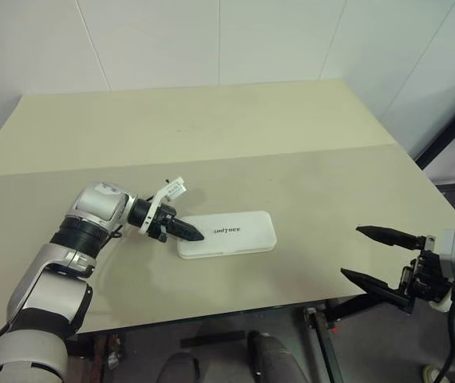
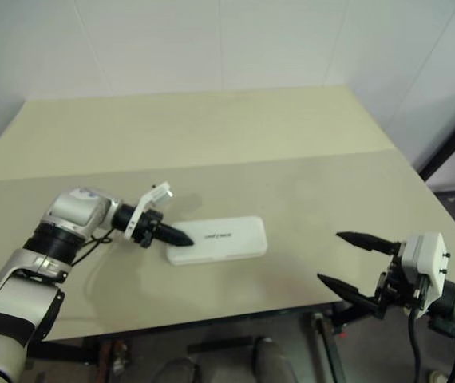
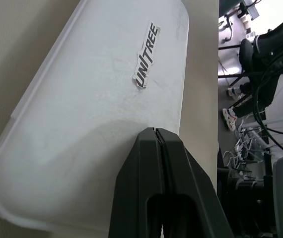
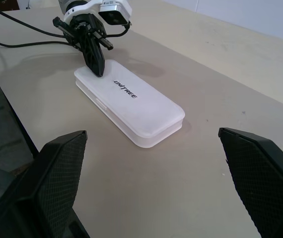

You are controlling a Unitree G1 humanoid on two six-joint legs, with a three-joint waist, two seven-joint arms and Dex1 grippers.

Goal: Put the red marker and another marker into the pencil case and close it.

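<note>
With its two black fingers pressed flat together and nothing between them, the left gripper [image 1: 187,232] has its tips down on the lid of the pencil case [image 1: 235,233], at the end of the case nearest that hand; from those tips the white case runs straight away along the line the fingers point, its long axis lying crosswise on the table [image 1: 211,128] toward the other arm, with the "unitree" lettering [image 3: 146,55] just beyond the fingertips; the lid looks down flat on its base, so I judge the closing is at or near its last press, though whether the seam has latched all round cannot be told; neither marker lies on the tabletop, and whether they are inside the case cannot be seen; further out, the right gripper [image 1: 379,255] hangs at the table's near edge, well apart from the case, its fingers spread wide and empty, pointing toward the case's far end; the left hand is plainly the nearer one, already touching, so any further push on the lid falls to it
</note>
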